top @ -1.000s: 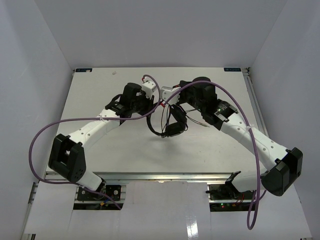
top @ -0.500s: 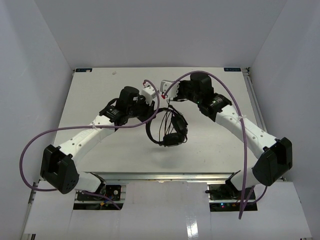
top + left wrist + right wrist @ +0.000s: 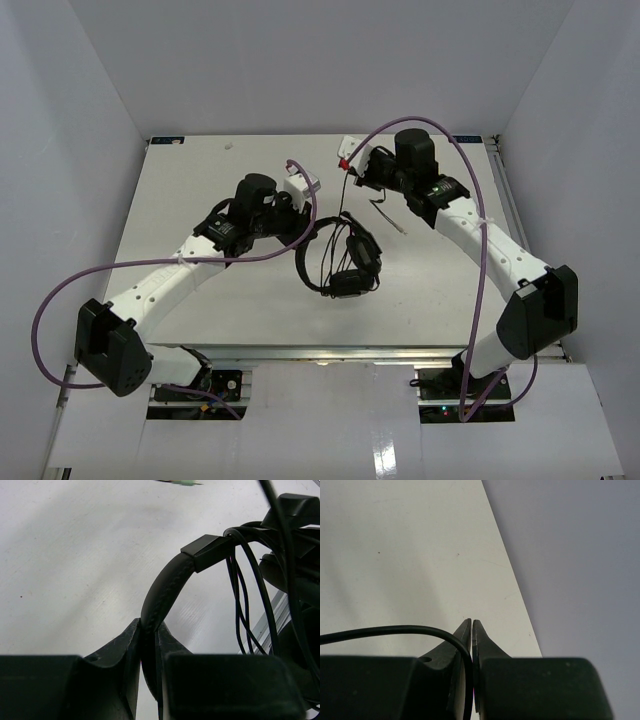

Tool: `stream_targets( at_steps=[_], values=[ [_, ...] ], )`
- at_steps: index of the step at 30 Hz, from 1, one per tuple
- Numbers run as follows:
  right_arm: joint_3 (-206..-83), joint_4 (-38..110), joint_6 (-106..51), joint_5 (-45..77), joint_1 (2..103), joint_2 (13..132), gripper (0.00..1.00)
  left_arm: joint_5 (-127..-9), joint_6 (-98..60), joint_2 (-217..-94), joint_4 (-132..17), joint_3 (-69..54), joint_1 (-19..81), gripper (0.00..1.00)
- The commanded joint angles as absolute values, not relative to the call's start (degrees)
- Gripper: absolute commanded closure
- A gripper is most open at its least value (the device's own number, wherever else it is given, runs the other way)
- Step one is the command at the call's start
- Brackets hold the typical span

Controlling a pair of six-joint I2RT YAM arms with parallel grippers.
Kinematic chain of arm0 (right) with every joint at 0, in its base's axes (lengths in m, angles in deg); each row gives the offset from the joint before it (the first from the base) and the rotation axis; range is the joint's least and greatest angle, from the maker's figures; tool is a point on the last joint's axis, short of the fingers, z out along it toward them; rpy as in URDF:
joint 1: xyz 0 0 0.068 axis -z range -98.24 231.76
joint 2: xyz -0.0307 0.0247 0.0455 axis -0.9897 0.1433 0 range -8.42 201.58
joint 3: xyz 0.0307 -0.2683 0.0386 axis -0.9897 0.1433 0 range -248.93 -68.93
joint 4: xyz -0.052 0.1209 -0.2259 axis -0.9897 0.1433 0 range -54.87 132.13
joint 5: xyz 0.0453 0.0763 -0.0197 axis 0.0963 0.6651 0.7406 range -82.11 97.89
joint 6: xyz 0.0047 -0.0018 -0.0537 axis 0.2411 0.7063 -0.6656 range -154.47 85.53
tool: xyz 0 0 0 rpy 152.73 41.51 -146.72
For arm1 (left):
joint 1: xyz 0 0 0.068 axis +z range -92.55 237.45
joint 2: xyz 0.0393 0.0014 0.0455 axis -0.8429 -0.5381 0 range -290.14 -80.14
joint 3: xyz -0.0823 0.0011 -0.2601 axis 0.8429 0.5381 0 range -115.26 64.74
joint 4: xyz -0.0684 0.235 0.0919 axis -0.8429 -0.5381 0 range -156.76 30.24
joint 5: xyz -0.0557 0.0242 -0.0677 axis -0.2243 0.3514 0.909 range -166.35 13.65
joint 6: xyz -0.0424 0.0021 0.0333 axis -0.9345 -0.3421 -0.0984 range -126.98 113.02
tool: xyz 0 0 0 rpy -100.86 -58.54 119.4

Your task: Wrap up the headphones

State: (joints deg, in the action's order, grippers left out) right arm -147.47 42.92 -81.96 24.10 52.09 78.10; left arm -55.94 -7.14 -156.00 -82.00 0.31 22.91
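Mid-wrap: headphones (image 3: pixel 340 258) clamped at headband (image 3: pixel 165 587) by left gripper (image 3: pixel 148 630); cord (image 3: pixel 395 629) pinched between closed right gripper (image 3: pixel 471 625) fingers; few loops on, remainder unwound.

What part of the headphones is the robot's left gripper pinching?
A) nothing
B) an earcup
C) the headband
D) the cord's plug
C: the left wrist view shows the left gripper shut on the padded headband of the headphones; the right gripper pinches the cord.

table (image 3: pixel 180 180): white, matte | walls (image 3: pixel 300 60): plain white on three sides | frame rail (image 3: pixel 300 352): metal, near edge
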Motion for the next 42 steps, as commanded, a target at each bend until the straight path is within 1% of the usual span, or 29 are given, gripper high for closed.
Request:
stream_targets(
  at_steps=[1, 8, 19, 22, 25, 29, 32, 35, 37, 42],
  values=[
    [-150.9, 40.3, -76.2, 29.0, 52.4, 79.6, 0.91, -52.0, -9.0, -153.2, -79.9, -1.8, 21.6, 1.0],
    [-150.6, 40.8, -73.5, 29.4, 53.7, 81.5, 0.92, -52.0, -9.9, -152.8, -80.0, -3.5, 21.1, 1.0],
    [-143.0, 38.0, -66.4, 35.4, 59.2, 77.8, 0.92, -57.2, -9.0, -152.3, -82.1, -9.5, 21.1, 1.0],
    [-141.4, 37.3, -63.7, 38.0, 60.5, 77.1, 0.92, -58.1, -8.8, -152.8, -82.7, -10.8, 21.1, 1.0],
    [-139.0, 35.2, -58.7, 47.3, 62.3, 77.1, 0.92, -59.3, -9.0, -153.5, -83.0, -14.9, 21.1, 1.0],
    [-133.6, 27.0, -47.1, 60.7, 63.2, 78.3, 0.92, -60.5, -9.5, -155.8, -83.2, -21.0, 21.1, 1.0],
    [-129.0, 9.8, -33.8, 68.0, 63.1, 80.5, 0.91, -61.8, -9.9, -157.9, -83.6, -29.1, 21.1, 1.0],
    [-127.2, -3.9, -19.1, 71.2, 62.6, 83.1, 0.9, -62.7, -10.5, -160.9, -85.0, -35.7, 21.0, 1.0],
    [-128.0, -12.2, -13.3, 72.0, 61.9, 85.9, 0.89, -64.0, -10.8, -162.3, -85.9, -40.3, 21.0, 1.0],
    [-129.5, -29.3, 2.3, 72.8, 59.7, 92.1, 0.88, -68.4, -11.9, -164.3, -86.1, -45.5, 21.0, 1.0]
  ],
)
